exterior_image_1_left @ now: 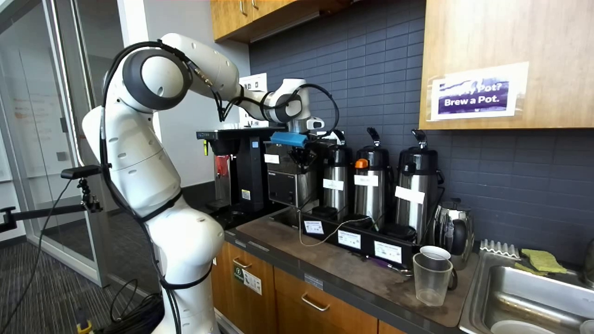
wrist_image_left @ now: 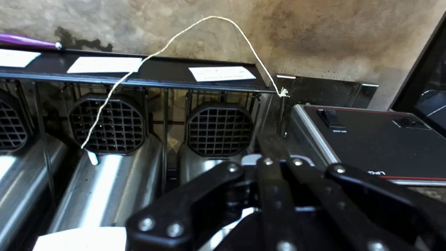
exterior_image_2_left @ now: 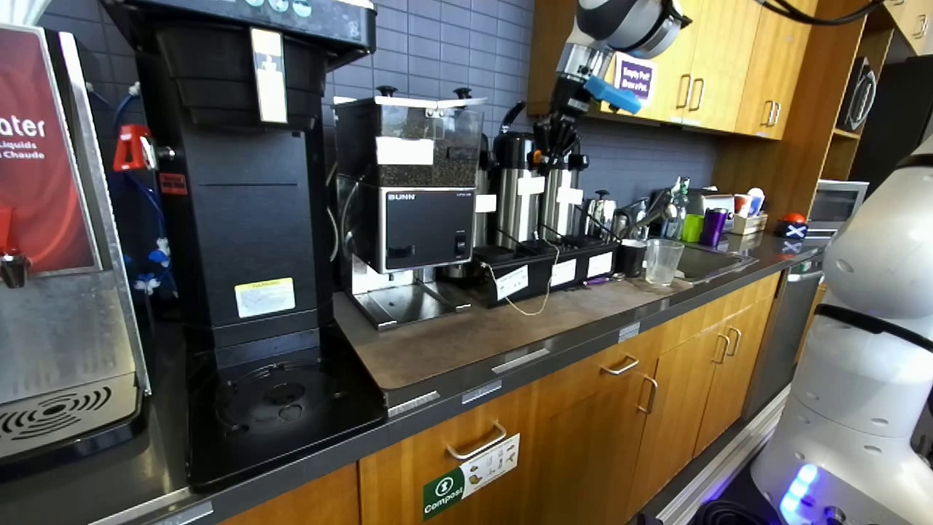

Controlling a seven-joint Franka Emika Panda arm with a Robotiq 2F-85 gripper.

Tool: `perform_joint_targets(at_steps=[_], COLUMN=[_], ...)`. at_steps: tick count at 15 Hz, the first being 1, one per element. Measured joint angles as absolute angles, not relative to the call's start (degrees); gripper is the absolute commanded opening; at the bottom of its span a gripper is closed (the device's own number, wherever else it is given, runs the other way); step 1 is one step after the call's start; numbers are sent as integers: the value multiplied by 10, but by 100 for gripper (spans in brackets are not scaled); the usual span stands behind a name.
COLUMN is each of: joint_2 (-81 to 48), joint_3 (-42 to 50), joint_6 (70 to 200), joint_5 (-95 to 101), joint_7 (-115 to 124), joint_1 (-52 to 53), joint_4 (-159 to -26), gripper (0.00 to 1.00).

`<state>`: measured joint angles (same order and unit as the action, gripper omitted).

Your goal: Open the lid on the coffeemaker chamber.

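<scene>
The claw (exterior_image_1_left: 304,166) looks clenched to us, near the BUNN coffee grinder (exterior_image_2_left: 426,222); two black-knobbed lids (exterior_image_2_left: 401,101) top its hopper (exterior_image_2_left: 443,133).

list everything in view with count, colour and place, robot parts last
Cabinets: several, brown, upper and lower
Counter: 1, dark grey, between cabinets
Brew a Pot sign: 1, purple and white, upper cabinet
Water dispenser: 1, red and silver, on counter
Coffee brewer: 1, black, beside water dispenser
Bean grinder: 1, black and steel, beside brewer
Airpots: 3, steel and black, beside grinder
Drip rack: 1, black, at airpots' front
String: 1, cream, across drip rack
Metal pot: 1, silver, beside airpots
Sink: 1, steel, in counter
Clear cup: 1, colourless, beside sink
Mug: 1, black, beside clear cup
Small items: several, mixed colours, beyond sink
Robot arm: 1, white, by counter
Gripper: 1, black, near grinder and airpots
</scene>
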<state>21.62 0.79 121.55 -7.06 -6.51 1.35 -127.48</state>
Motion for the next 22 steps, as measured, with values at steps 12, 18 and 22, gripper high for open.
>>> perform_joint_targets(at_steps=[12, 18, 22], joint_2=[152, 133, 126], joint_3=[8, 18, 29], joint_6=[1227, 1222, 1220], joint_5=[-96, -160, -197], joint_7=[-110, -134, -153], joint_1=[30, 30, 29], joint_4=[-1174, -1138, -1123], gripper=[0, 0, 0])
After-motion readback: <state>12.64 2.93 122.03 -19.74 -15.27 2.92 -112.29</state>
